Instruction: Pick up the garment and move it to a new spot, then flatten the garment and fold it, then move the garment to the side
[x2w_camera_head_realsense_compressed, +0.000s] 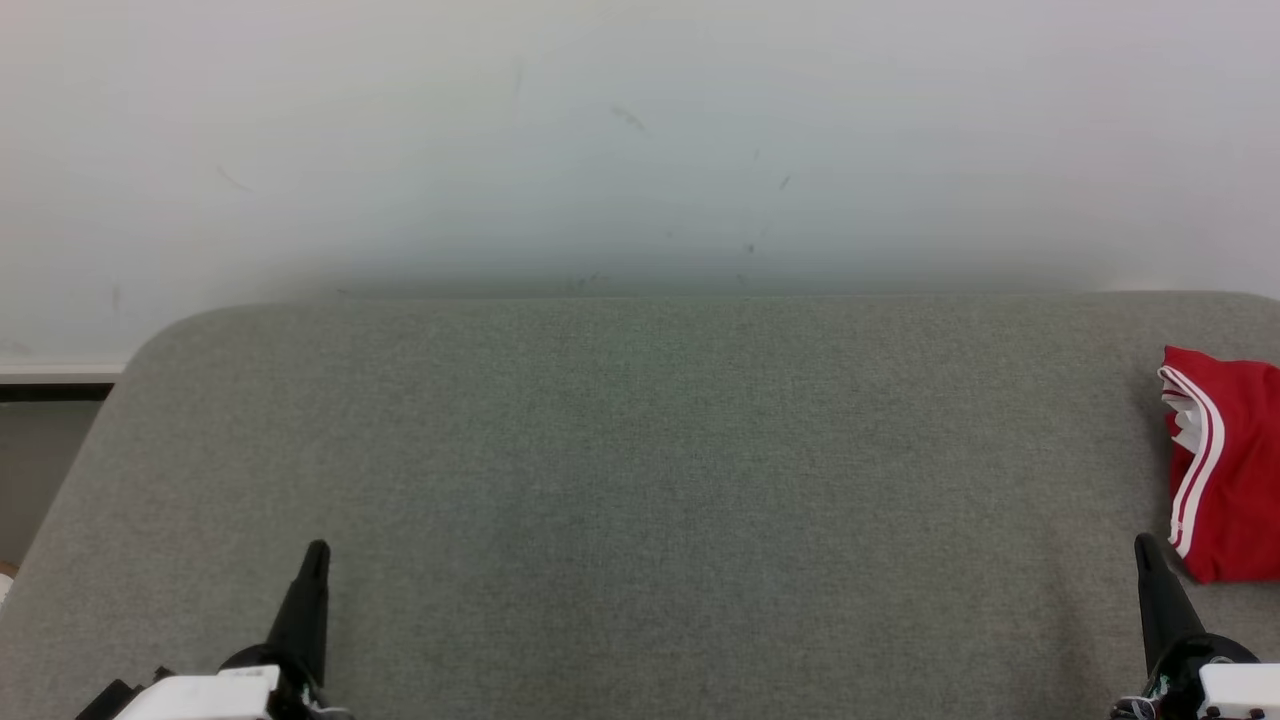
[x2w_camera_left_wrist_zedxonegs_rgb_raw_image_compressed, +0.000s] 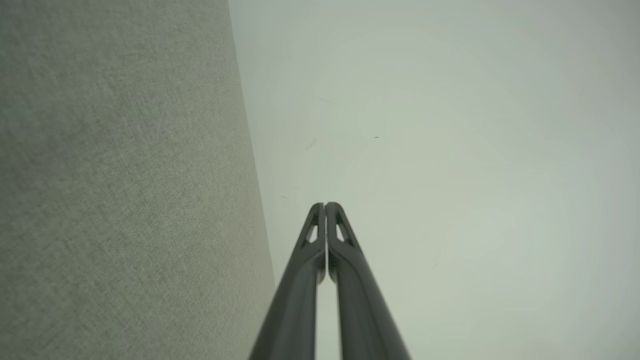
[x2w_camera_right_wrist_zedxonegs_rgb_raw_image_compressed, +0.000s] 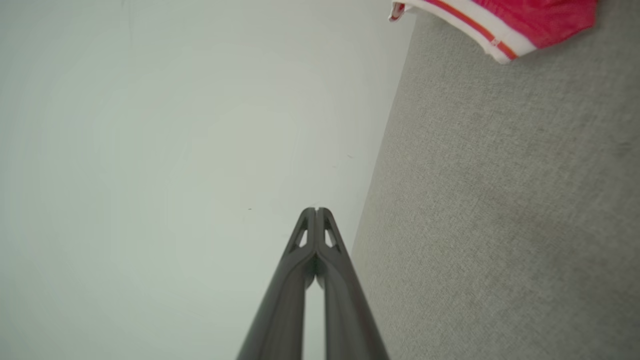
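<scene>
Red garment (x2w_camera_head_realsense_compressed: 1232, 470) lies compact at the counter's (x2w_camera_head_realsense_compressed: 640, 480) right edge, apparently folded and set aside. The left fingers (x2w_camera_head_realsense_compressed: 305, 605) and right fingers (x2w_camera_head_realsense_compressed: 1160, 595) are pressed together, holding nothing.

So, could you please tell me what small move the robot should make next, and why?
Probably open the right tool and ease it toward the red garment. The garment lies at the right edge of the table, just beside that tool, while the left tool sits far across. Both tools are shut and hold nothing, so no grasp can start until the jaws part.
</scene>
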